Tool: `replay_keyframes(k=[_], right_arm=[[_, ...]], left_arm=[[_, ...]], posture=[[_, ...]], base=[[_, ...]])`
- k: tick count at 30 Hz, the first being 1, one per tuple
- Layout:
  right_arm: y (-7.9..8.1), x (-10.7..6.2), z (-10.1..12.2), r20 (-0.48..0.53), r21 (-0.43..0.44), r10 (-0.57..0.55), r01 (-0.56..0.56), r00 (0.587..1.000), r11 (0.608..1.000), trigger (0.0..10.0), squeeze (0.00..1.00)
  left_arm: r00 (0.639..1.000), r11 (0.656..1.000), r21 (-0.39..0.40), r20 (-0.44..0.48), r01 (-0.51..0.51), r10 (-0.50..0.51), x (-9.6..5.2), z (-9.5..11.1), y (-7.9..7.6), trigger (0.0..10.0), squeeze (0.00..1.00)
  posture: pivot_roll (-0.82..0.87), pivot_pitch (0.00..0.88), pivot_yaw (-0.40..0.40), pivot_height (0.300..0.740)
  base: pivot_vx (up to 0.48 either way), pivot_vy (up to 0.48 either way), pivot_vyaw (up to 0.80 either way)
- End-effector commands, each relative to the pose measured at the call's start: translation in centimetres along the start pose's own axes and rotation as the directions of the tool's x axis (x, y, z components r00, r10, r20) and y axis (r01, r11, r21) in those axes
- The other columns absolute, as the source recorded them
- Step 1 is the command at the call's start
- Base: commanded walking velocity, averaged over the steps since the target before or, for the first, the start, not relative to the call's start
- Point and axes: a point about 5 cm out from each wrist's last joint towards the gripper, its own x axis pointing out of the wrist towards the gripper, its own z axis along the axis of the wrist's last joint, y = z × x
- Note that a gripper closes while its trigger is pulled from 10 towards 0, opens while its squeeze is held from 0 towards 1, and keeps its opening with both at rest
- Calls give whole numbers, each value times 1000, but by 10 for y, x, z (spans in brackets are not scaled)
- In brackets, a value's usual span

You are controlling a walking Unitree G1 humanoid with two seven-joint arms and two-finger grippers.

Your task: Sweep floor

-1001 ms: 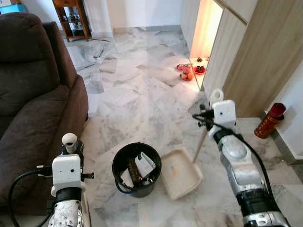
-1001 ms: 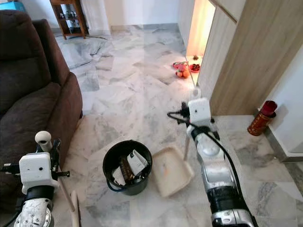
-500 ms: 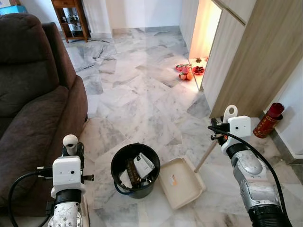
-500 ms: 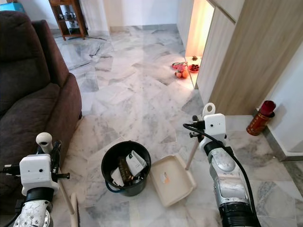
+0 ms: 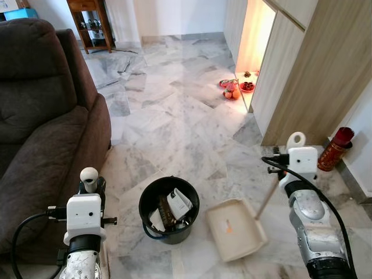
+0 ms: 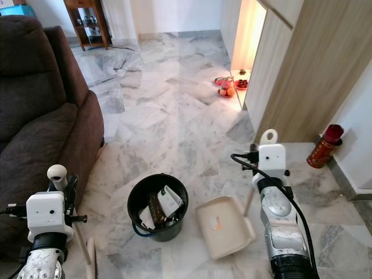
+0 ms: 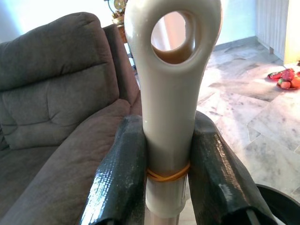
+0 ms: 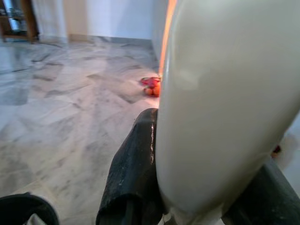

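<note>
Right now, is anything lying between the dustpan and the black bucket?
Nothing visible. The dustpan, held by its handle in the right gripper, sits on bare marble floor beside the black bucket, with a narrow clear strip between them.

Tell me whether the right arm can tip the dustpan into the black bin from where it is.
Probably yes. The right gripper is shut on the dustpan handle, and the dustpan lies on the floor just beside the bin, with nothing between them. A small orange scrap sits in the pan.
</note>
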Motion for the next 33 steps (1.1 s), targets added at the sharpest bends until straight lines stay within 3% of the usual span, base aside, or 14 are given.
replay_keyframes(k=[1, 7, 33], right_arm=[[-1, 0, 13, 54, 8, -23, 23, 998, 1000, 10000, 0], [11, -6, 12, 55, 59, -27, 24, 998, 998, 10000, 0], [13, -2, 13, 54, 86, -17, 13, 998, 996, 10000, 0]], left_arm=[[999, 1000, 9, 44, 5, -5, 2, 10, 2, 10000, 0], [999, 1000, 5, 46, 8, -8, -1, 11, 1, 10000, 0], [998, 1000, -14, 57, 26, -25, -3, 11, -3, 10000, 0]], posture=[[-102, 64, 60, 740], [-104, 54, 64, 740], [-122, 12, 64, 740]], base=[[0, 0, 0], [0, 0, 0], [0, 0, 0]])
